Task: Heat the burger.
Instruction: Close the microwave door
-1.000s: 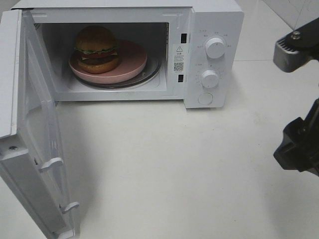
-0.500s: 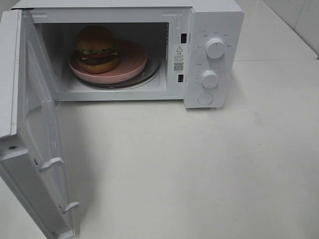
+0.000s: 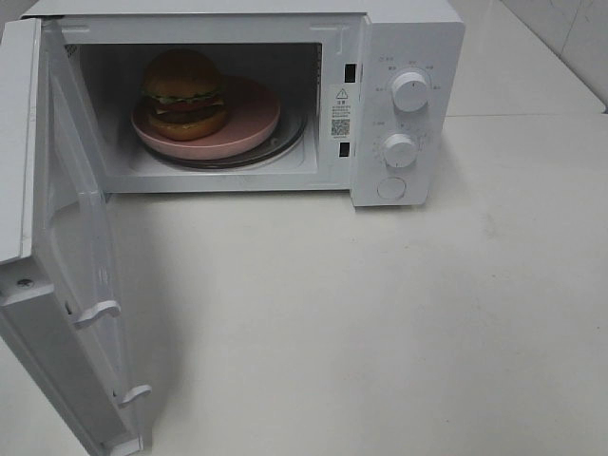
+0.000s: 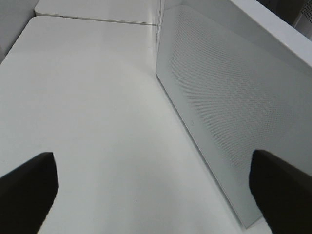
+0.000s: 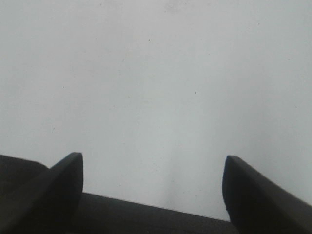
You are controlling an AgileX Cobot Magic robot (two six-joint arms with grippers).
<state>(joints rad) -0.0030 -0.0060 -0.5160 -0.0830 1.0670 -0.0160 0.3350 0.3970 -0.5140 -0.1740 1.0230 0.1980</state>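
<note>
My left claw (image 4: 153, 161) is spread wide with nothing in it and sits just beside the outer face of the door (image 4: 234, 107). My right claw (image 5: 152, 161) is also released and empty, over bare tabletop (image 3: 380, 332). The burger (image 3: 185, 93) already sits on the pink plate (image 3: 252, 119) inside the microwave (image 3: 408, 38), toward the cavity's left, and the door stands open, so I judge closing it is my step. I'd press the flat of a left finger against the door's free edge, away from the hinge, and sweep it round in its arc until it latches, pushing steadily so the light oven doesn't skid. The door panel is smooth white with a fine dotted mesh. The bun is glossy and domed, the plate round and matte, and the tabletop pale and slick. The two ribbed knobs (image 3: 410, 92) come after.
</note>
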